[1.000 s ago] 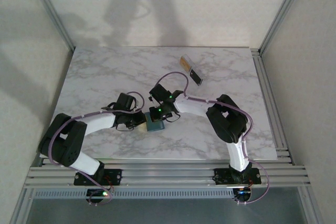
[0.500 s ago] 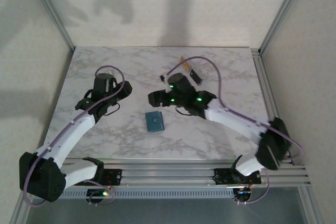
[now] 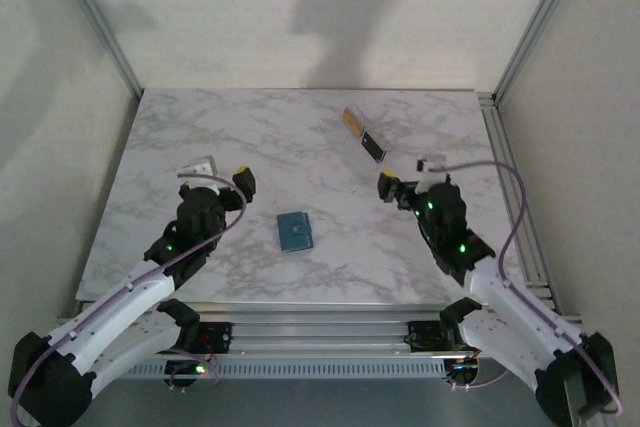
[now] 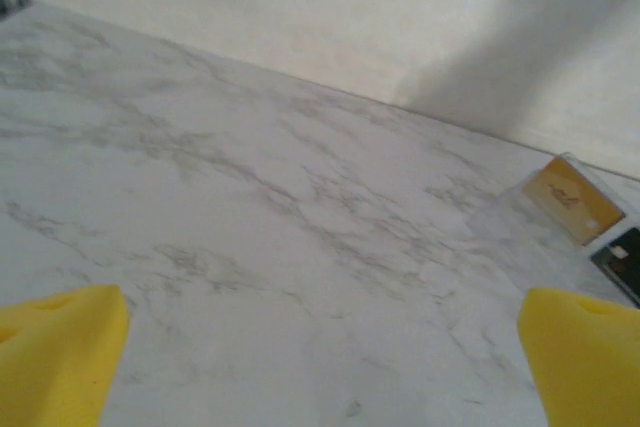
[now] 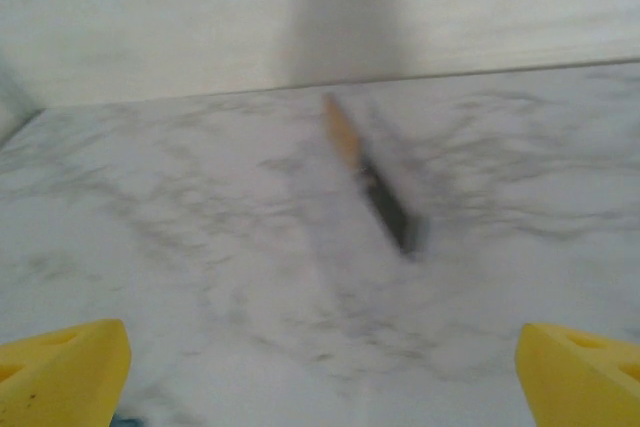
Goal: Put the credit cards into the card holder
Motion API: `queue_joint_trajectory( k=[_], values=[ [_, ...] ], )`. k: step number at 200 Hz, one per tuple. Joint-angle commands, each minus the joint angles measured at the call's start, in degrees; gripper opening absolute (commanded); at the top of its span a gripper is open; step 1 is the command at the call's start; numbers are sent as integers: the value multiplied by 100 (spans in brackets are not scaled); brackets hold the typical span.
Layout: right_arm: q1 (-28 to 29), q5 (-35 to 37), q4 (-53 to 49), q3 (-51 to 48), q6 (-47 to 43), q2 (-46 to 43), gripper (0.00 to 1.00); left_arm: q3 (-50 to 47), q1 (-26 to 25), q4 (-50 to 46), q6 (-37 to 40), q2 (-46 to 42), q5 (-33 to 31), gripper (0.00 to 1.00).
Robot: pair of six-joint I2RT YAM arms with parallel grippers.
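My left end effector (image 3: 220, 169) and right end effector (image 3: 408, 175) both stand wide and empty above the tabletop (image 3: 200, 127). The clear card holder (image 3: 363, 134) lies just right of centre, with a gold card (image 3: 352, 119) and a black card (image 3: 374, 148) standing in it. I judge cards light, stiff and slick, best pinched across the long edges. The teal wallet (image 3: 294, 231) lies between my arms, with bare marble around it.

The clear card holder (image 3: 362, 133) lies diagonally on the tabletop (image 3: 220, 137) near its far edge, right of centre, holding a gold credit card (image 3: 351, 119) at its far end and a black credit card (image 3: 374, 148) at its near end.
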Motion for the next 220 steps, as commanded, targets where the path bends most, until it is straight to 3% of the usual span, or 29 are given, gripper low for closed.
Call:
queue_joint_trajectory(
  k=[1,17,28,42,59,89,132,146,163,182,196,220],
  values=[
    [-346,641,1999,-1236,-1239,-481,99,-826,-1,1576,820,-578,-637,100],
    [-811,763,552,-1035,-1121,-718,99,-1613,124,2538,1955,-1017,-261,100],
    [-1000,946,265,-1066,-1083,-728,99,-1982,278,3069,2311,-1083,-490,100],
    [-1343,1007,599,-1400,-946,-654,99,-2143,768,3211,2416,-899,-462,100],
    [-1944,605,936,-1661,-705,-168,99,-2423,1611,3797,2778,-330,670,100],
    [-2338,-11,2199,-1734,-616,863,99,-2540,2499,4812,2260,877,1565,100],
    [-2421,-784,3620,-1471,-1181,2324,99,-2418,2830,6266,2022,2173,1678,100],
    [-2441,-983,3180,-1182,-1232,2447,99,-2276,2849,6478,1886,2647,1757,99],
    [-2442,-957,3312,-1259,-1209,2438,99,-2091,2858,6745,1854,3161,2072,100],
    [-2462,-1076,3577,-1337,-1127,2501,99,-2000,2874,6972,1705,3618,1734,100],
    [-2462,-1152,3691,-1306,-964,2636,99,-1905,2884,7024,1750,3897,1856,100],
    [-2464,-940,4262,-1193,-849,3355,99,-1838,2898,7034,1752,4072,1870,100]
  ],
)
